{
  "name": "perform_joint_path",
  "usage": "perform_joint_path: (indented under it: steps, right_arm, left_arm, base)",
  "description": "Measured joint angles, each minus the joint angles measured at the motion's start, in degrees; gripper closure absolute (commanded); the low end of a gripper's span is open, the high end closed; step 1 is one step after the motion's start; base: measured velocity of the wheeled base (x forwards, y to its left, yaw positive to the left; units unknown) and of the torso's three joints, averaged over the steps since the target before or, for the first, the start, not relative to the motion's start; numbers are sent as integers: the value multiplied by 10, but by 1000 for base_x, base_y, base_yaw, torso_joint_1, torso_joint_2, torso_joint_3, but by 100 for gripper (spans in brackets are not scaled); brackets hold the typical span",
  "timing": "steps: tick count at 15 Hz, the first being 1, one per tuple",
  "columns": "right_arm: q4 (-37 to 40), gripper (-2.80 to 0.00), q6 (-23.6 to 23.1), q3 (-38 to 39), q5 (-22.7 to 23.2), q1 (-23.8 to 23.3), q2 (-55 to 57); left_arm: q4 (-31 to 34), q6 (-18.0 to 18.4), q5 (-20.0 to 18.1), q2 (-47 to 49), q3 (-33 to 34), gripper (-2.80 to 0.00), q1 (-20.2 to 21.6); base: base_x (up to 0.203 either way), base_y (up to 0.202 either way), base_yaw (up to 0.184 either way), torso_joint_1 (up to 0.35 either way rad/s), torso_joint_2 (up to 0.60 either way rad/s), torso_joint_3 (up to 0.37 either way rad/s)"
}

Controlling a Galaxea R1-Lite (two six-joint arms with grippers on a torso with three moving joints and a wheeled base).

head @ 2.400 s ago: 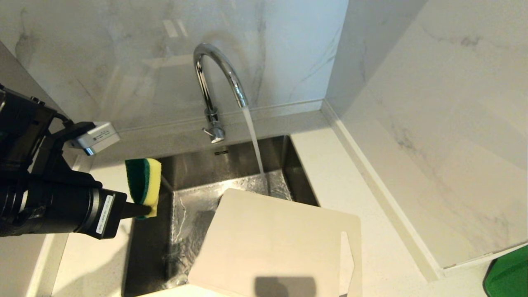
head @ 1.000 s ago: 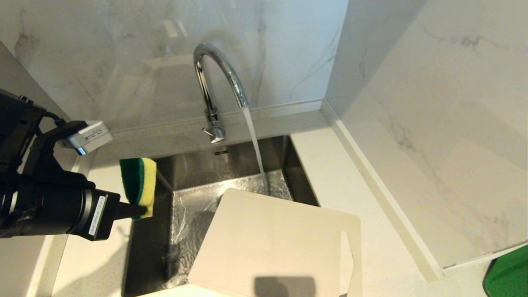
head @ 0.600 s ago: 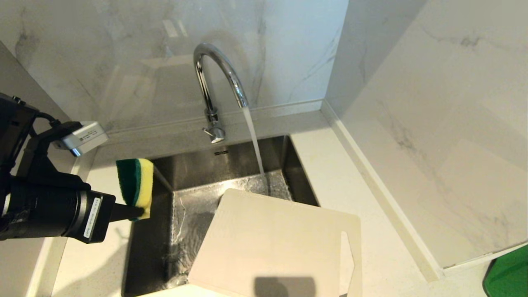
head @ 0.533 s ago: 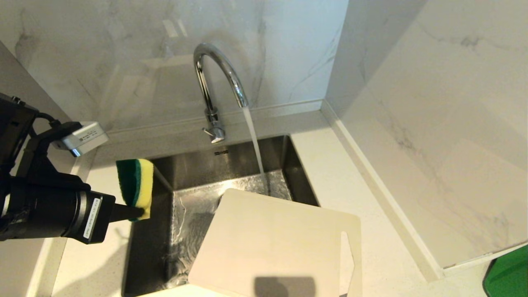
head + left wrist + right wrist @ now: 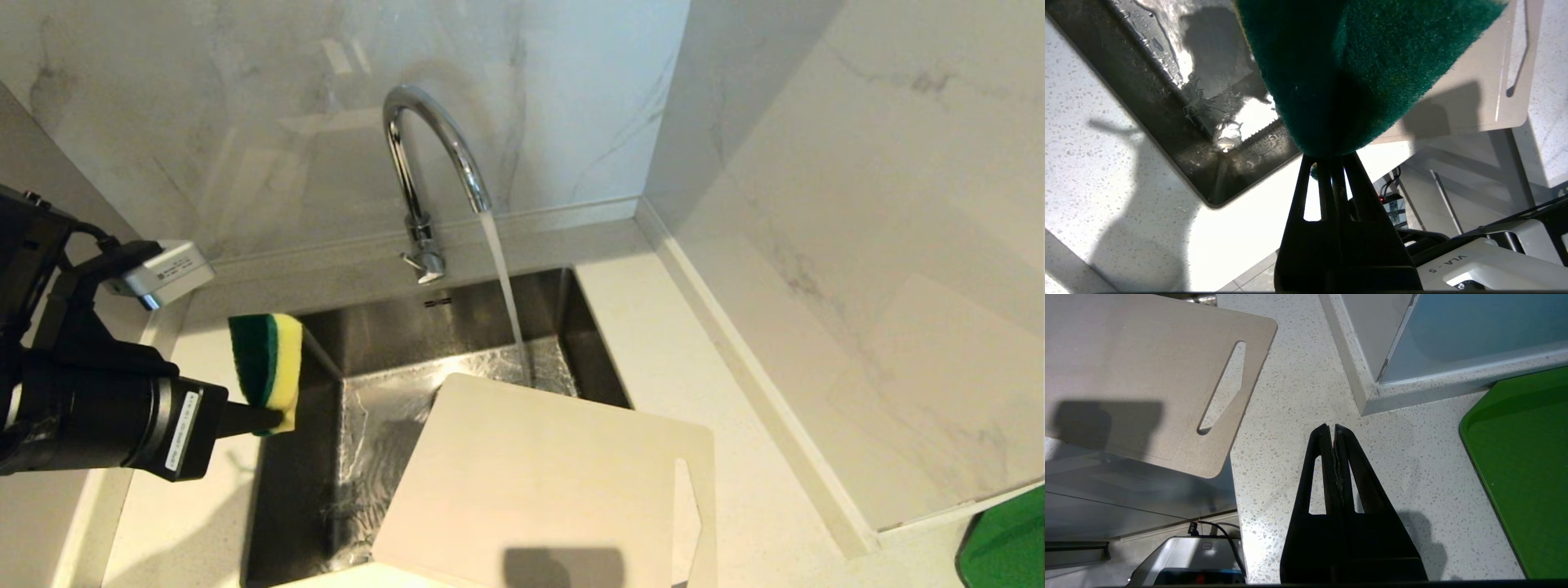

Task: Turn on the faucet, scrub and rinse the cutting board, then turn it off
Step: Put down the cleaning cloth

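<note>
The chrome faucet runs, and its water stream falls into the sink just past the far edge of the cutting board. The cream board lies across the sink's near right corner, its slot handle over the counter. My left gripper hovers over the sink's left rim, shut on the lower end of a yellow-and-green sponge that stands upright. The sponge's green face fills much of the left wrist view above the shut gripper. My right gripper is shut and empty, over the counter right of the board.
The steel sink is wet and sits in a speckled white counter. Marble walls close the back and right. A green tray lies on the counter at the near right, beside a raised ledge.
My left arm with the sponge has drifted a little to the left, off the sink and over its rim. The water keeps running and the board has not moved.
</note>
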Motion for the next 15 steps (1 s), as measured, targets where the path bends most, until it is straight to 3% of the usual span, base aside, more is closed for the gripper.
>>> perform_joint_path:
  steps: [6,9,15]
  right_arm:
    - [0,0,0,0,0,0,0]
    - [0,0,0,0,0,0,0]
    - [0,0,0,0,0,0,0]
  left_arm:
    - [0,13,15,56,-4,0,12]
    - [5,39,51,129,1,0,87]
    - [-42,8,65,258,-16,0,241]
  base:
    - [0,0,0,0,0,0]
    - [0,0,0,0,0,0]
    - [0,0,0,0,0,0]
